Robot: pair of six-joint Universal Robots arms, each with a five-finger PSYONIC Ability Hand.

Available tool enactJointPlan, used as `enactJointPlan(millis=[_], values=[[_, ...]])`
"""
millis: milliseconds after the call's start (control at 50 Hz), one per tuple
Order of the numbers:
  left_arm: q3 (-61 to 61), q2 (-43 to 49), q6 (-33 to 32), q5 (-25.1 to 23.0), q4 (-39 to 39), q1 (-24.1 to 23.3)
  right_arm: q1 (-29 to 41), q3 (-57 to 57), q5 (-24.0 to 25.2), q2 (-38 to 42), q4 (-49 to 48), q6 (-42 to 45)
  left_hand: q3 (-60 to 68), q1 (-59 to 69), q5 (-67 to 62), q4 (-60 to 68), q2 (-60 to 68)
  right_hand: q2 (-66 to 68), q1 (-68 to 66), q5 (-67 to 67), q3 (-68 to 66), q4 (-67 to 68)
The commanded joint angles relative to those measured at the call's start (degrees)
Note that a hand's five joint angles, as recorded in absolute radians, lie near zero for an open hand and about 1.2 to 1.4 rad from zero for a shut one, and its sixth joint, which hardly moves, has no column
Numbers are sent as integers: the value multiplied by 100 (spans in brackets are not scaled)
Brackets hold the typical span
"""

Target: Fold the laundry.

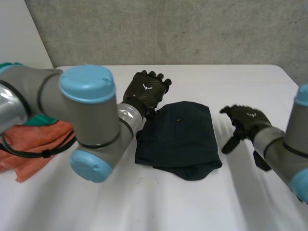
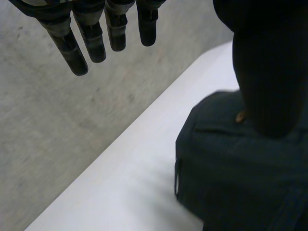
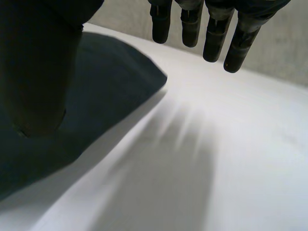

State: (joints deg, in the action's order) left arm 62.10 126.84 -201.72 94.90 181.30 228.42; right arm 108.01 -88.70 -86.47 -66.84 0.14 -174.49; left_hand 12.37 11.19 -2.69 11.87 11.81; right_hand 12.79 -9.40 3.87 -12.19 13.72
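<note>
A folded dark blue garment (image 1: 180,137) is laid flat near the middle of the white tabletop (image 1: 240,82), and an orange cloth (image 1: 33,144) is bunched at its left edge. The left hand (image 1: 147,91) is held at the garment's far left corner and the right hand (image 1: 245,120) just beside the garment toward the right edge, both with fingers (image 2: 91,41) straight, spread and empty.

white table (image 1: 168,207) | dark folded garment (image 1: 180,139) – middle | orange cloth (image 1: 33,137) – left
</note>
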Motion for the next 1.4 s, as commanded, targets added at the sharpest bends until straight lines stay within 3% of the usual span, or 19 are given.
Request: enactJointPlan(millis=[20,200,520,560,660,780,1080,1260,1400], values=[[610,-564,405,-1694,-42,581,-307,-1395,596,-250,-470,-893,138,256,-106,188,194,-279,-60,-387,219,-372],[803,-599,440,-1756,-42,643,-79,-1423,728,224,-1243,-1464,255,373,-224,306,312,-279,-60,-387,219,-372],[821,-652,449,-1756,-42,687,483,-580,641,1049,-1473,-1772,373,491,-341,424,430,-279,-60,-387,219,-372],[821,-652,458,-1756,-42,687,510,-456,605,1164,-1473,-1781,373,491,-341,424,430,548,-888,441,-608,455],[830,-670,458,-1756,-42,687,519,70,517,1411,-1473,-1930,373,491,-341,424,430,6707,-7047,6600,-6768,6615],[830,-687,458,-1756,-42,695,466,818,491,1656,-1481,-1957,373,491,-341,424,430,6721,-7060,6613,-6781,6628],[777,-846,748,-1773,-34,801,-1203,3805,271,3176,-1139,-1817,424,542,-392,474,480,6721,-7060,6613,-6781,6628],[707,-854,836,-1773,-7,801,-1950,6835,52,4924,116,-1106,424,542,-392,474,480,6721,-7060,6613,-6781,6628],[689,-846,836,-1773,-7,740,-2609,7366,-414,5208,127,-762,441,559,-409,491,497,6721,-7060,6613,-6781,6628]])
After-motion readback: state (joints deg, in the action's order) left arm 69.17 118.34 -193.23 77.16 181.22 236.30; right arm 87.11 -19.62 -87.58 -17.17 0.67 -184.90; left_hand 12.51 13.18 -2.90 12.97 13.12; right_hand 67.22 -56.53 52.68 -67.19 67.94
